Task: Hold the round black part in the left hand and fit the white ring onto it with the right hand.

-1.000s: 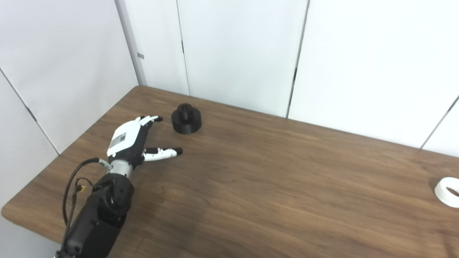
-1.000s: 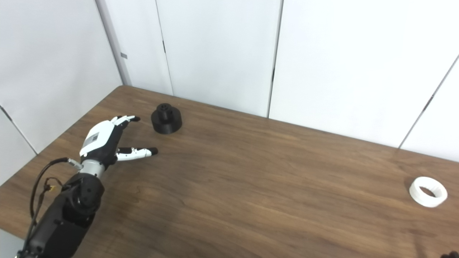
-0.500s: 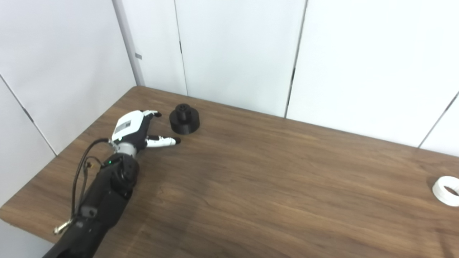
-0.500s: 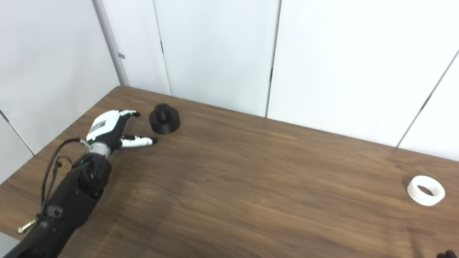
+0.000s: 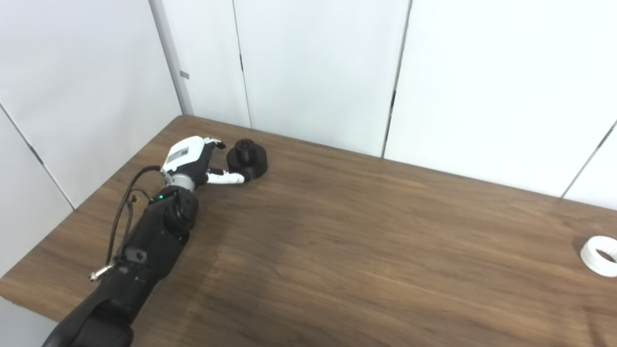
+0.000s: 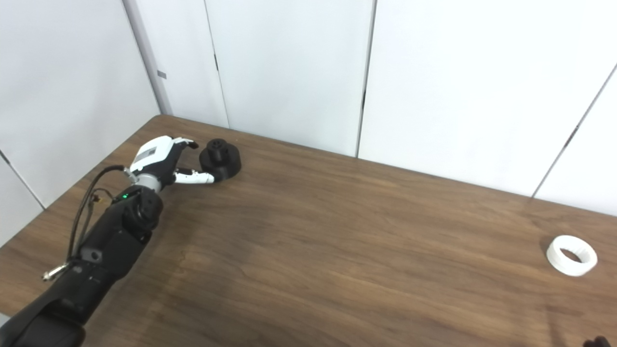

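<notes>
While reaching along the tabletop (image 5: 337, 250), near to far from the round black part (image 5: 247, 159): nearest the camera and well apart from the part, bare wood and a dark forearm entering bottom left. Farther right and well apart from the part, near the right edge, white ring (image 6: 571, 248) lying flat, untouched. At the bottom right corner, only a dark sliver, possibly the right robot hand; impossible to tell its state.

Just beside the part, on its left, left robot hand (image 5: 193, 161) spread, gripping nothing: thumb (image 5: 226, 178) stretched under the part's near side, seemingly touching or almost touching the base, other fingers (image 5: 214, 142) at its far left flank. Part itself upright near the far left corner, stepped, narrow hub on top.

Risks, as judgement: closing from one side only could shove the part away toward the wall rather than capture it; pinching the low base could let it slip or tilt; covering the hub would block the ring's later seat.
</notes>
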Motion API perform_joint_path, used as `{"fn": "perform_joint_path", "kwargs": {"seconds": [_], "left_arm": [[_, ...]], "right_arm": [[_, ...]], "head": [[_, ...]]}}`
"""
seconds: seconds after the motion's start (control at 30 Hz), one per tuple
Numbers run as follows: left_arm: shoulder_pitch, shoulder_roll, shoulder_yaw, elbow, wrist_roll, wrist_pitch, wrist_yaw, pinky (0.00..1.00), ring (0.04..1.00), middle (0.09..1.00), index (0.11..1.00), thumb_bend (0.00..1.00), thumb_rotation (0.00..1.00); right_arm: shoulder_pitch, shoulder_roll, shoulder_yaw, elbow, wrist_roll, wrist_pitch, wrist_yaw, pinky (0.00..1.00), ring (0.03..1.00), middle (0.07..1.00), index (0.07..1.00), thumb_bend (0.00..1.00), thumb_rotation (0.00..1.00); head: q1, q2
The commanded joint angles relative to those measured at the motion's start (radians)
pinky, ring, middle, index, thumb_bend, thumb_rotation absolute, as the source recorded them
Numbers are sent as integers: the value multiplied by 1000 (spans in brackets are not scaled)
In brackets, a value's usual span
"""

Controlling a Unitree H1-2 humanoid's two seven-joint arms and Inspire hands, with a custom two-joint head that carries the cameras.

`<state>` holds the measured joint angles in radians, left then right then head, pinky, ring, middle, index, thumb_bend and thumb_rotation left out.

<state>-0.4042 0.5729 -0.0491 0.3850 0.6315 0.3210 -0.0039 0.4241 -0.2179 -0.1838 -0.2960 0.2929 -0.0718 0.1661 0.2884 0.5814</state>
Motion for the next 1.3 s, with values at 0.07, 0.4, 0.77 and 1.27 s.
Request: {"fn": "perform_joint_path", "kwargs": {"seconds": [0.07, 0.4, 0.77, 1.27], "left_arm": [[-86, 43, -26, 33, 14, 11, -1, 1000, 1000, 939, 819, 1000, 527], [-145, 38, -73, 129, 4, 1, 12, 1000, 998, 926, 820, 1000, 524], [-174, 27, -84, 185, -14, -13, 41, 1000, 995, 921, 821, 1000, 533], [-201, 11, -85, 231, -48, -26, 78, 1000, 978, 906, 827, 1000, 477]], "right_arm": [[15, 0, 9, -30, 1, -8, 9, 1000, 1000, 1000, 1000, 606, 1000], [19, -1, 15, -31, -2, -17, 8, 1000, 1000, 1000, 1000, 598, 1000], [22, 0, 16, -33, -4, -16, 2, 1000, 1000, 1000, 1000, 588, 1000], [26, 5, 22, -39, -15, -15, -5, 1000, 1000, 995, 1000, 588, 1000]], "head": [[-2, 3], [-4, 5], [-5, 4], [-19, 6]]}}
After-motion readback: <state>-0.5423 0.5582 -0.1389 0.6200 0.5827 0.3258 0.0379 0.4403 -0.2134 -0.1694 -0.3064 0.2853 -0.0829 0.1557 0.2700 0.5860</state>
